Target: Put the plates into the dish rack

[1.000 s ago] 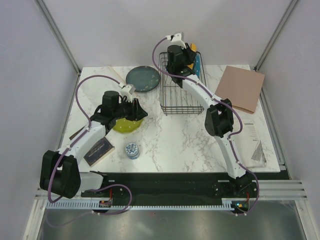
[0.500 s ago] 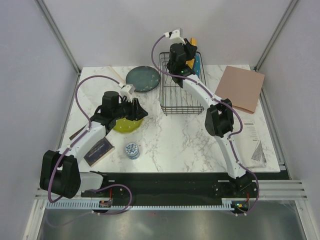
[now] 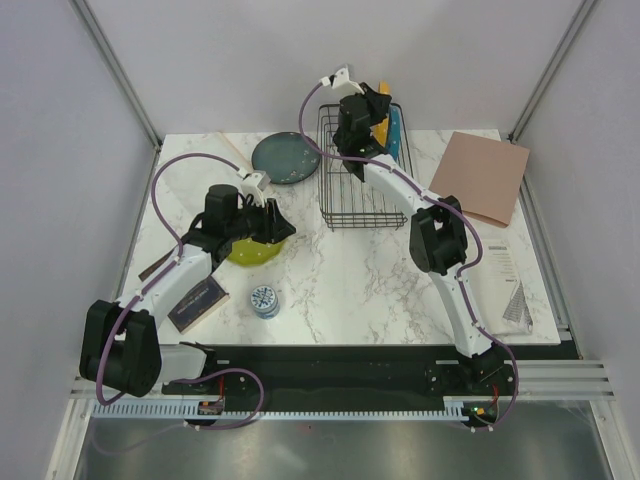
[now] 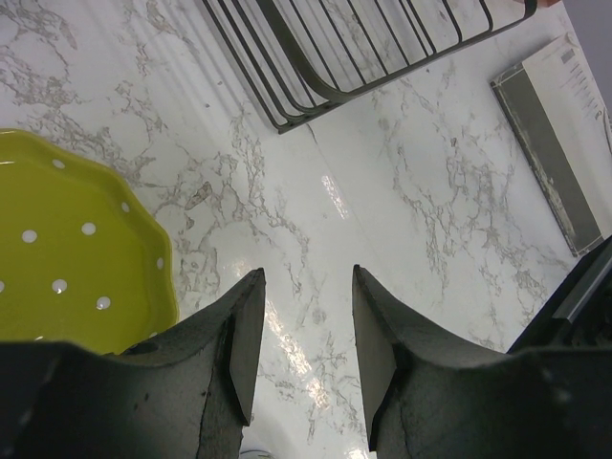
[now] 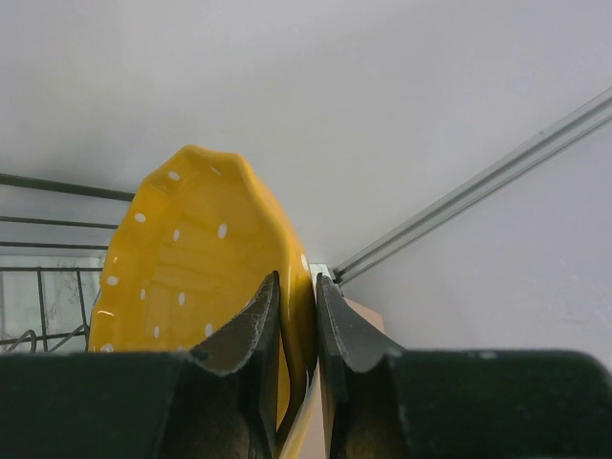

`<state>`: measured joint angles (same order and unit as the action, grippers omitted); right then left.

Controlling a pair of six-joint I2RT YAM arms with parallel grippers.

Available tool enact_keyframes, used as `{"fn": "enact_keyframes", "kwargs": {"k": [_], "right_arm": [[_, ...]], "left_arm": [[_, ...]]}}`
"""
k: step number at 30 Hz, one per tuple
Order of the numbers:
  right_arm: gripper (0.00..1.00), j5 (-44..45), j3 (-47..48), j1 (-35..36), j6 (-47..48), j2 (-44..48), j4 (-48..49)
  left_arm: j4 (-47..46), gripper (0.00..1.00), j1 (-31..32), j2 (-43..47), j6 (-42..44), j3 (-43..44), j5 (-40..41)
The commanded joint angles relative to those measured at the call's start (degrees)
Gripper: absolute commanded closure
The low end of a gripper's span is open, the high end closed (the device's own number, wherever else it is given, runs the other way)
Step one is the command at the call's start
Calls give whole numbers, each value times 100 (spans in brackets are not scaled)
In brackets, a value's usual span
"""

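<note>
My right gripper is shut on the rim of the orange dotted plate and holds it on edge above the far end of the black wire dish rack. The blue plate stands on edge at the rack's right side. The dark teal-grey plate lies flat left of the rack. The lime-green plate lies on the table under my left arm; in the left wrist view it sits left of my open, empty left gripper, which hovers over bare marble.
A small blue-white patterned tin stands near the front. A dark flat block lies at front left. A brown board and a paper leaflet lie at the right. The rack's near corner shows in the left wrist view.
My right gripper has lifted the orange plate a little higher and shifted it slightly over the rack's far end. The left arm has barely moved.
</note>
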<state>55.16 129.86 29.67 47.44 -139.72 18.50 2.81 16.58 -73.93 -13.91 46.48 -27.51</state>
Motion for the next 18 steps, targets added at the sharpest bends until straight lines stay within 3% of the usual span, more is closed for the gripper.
{"fn": "enact_keyframes", "kwargs": {"k": [1,18], "right_arm": [[100,-128,224,13,318,340,883],[100,-242,74,12,1013,129,1261]], "left_arm": [[-246,51,-32,125,-94,-34,-35],[-246,51,-58,116,-120,-104,-44]]}}
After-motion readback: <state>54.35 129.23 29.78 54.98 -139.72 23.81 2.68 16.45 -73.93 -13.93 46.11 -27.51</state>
